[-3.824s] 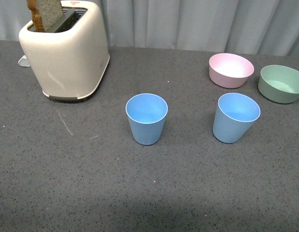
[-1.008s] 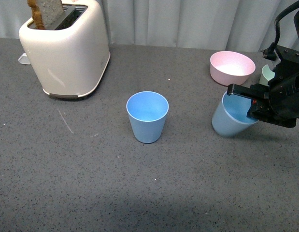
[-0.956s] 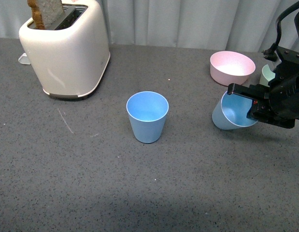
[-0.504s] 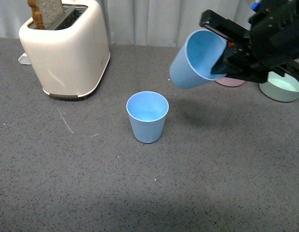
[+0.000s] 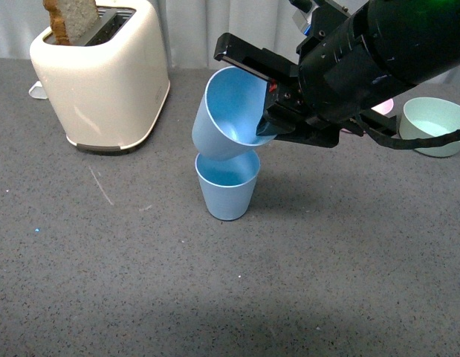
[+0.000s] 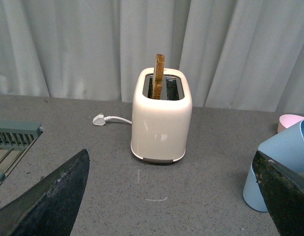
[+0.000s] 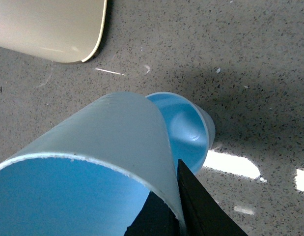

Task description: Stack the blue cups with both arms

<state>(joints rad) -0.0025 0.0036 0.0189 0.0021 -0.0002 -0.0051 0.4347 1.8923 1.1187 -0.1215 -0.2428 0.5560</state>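
Note:
One blue cup (image 5: 227,190) stands upright at the table's middle. My right gripper (image 5: 268,95) is shut on the rim of the second blue cup (image 5: 228,115) and holds it tilted, mouth toward me, just above the standing cup. In the right wrist view the held cup (image 7: 107,147) fills the foreground, one finger (image 7: 201,206) pressed on its wall, with the standing cup (image 7: 183,130) right below. My left gripper (image 6: 171,196) is open and empty, its fingers (image 6: 48,201) spread wide, well left of both cups (image 6: 274,162).
A cream toaster (image 5: 99,74) with a slice of toast (image 5: 70,18) stands at the back left. A pink bowl (image 5: 384,106), mostly hidden by my right arm, and a green bowl (image 5: 434,126) sit at the back right. A green rack (image 6: 14,142) lies far left.
My right gripper has lifted its cup off the table at the right and carried it left, from beside the bowls to just above the middle cup. The standing cup has not moved.

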